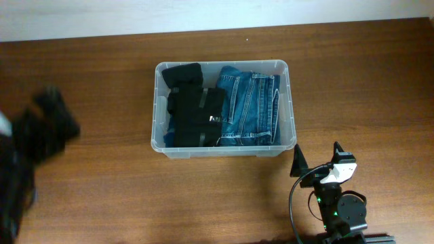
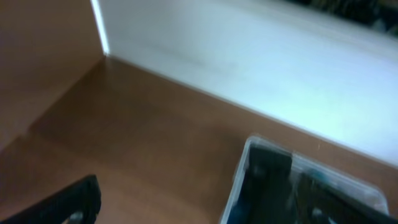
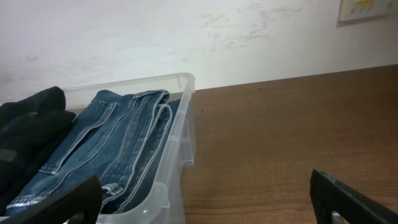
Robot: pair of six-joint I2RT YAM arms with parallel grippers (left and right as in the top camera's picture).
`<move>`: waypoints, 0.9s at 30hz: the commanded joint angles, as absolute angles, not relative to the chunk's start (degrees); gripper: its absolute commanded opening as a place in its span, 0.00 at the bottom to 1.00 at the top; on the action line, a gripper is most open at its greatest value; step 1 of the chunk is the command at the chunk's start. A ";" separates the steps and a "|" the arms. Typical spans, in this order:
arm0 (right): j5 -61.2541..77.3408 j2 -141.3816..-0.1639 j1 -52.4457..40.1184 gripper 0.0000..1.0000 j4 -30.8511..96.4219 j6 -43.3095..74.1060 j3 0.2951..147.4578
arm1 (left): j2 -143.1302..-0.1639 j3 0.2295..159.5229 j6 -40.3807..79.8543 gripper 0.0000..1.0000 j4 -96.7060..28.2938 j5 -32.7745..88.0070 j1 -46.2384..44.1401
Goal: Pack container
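**At the near edge, both pairs of fingers wide and empty**

Close to the near edge of the tabletop (image 1: 102, 203), toward its right corner, my right gripper (image 1: 317, 163) stands with its two fingers spread as wide as they go. Nothing lies between them but bare wood, and they touch nothing. From the right wrist, the two dark fingertips (image 3: 59, 202) sit at the bottom corners of the view, with the container's corner just ahead on the left.

Over by the left edge, my left gripper (image 1: 47, 118) is a dark blur above the wood. Its wrist view shows both fingers, low on the left and right, and no object against them. It too is spread wide and holds nothing.

Farther on, one container (image 1: 290, 102) rests around the middle of the tabletop, nearer the far edge than the near one, well apart from my left gripper but close to my right. Inside, one folded pair of blue jeans (image 1: 251, 108) fills the right half. Black clothing (image 1: 193, 112) fills the left half, touching the jeans; whether it is one piece or two I cannot tell.

Beyond the far edge runs a white wall (image 3: 155, 37).
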State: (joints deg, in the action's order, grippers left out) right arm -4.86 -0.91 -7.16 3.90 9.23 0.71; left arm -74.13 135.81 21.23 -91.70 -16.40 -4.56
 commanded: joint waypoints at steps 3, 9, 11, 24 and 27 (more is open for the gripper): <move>-4.54 -0.25 -6.68 0.98 4.23 9.30 0.32 | -61.34 118.04 21.80 1.00 -92.18 -14.48 -4.60; -4.54 -0.25 -6.68 0.98 4.23 9.28 0.32 | -43.68 92.90 21.82 0.99 -89.19 -12.53 -3.88; -4.51 -0.25 -6.68 0.98 4.23 9.28 0.32 | -38.94 85.45 21.82 1.00 -88.53 -11.40 -3.42; -4.54 -0.25 -6.68 0.98 4.23 9.30 0.32 | -19.77 36.73 22.65 1.00 -44.16 -8.62 -3.20; -4.54 -0.25 -6.68 0.98 4.23 9.28 0.32 | -16.49 27.86 22.65 1.00 -32.69 -6.46 -3.20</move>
